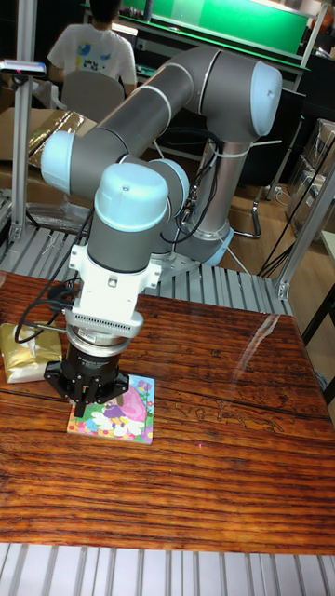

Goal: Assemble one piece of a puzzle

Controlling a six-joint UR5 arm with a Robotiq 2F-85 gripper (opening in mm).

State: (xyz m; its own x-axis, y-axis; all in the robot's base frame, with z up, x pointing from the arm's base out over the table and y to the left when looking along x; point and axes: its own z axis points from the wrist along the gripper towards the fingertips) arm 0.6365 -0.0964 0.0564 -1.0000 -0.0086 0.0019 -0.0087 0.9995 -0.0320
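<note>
A grey and pale-blue arm [158, 140] reached down from above onto a dark wooden table [214, 466]. Its black gripper [84, 402] pointed straight down at a small, colourful square puzzle [116, 410] that lay flat on the wood. The fingertips sat over the left part of the puzzle, at or just above its surface. The wrist and gripper body hid the tips from this camera, so whether the fingers were spread, closed, or pinching a piece could not be told. No loose piece was visible beside the fingers.

The rest of the puzzle stretched out to the right of the fingers, its pink and green picture showing. Left of the fingers, near but apart from the puzzle, lay a yellowish bag [28, 352] (its contents could not be made out). Far behind the arm a person [91, 51] in a white shirt sat facing away.

The risks, as a judgement: if a piece was held and sat slightly turned or off its slot, pressing down would likely jam it on the neighbouring edges or tip it. The puzzle appeared to lie loose on smooth wood, so any sideways push from the fingers could slide the whole board. Lifting away with the piece half seated might drag it back out.
</note>
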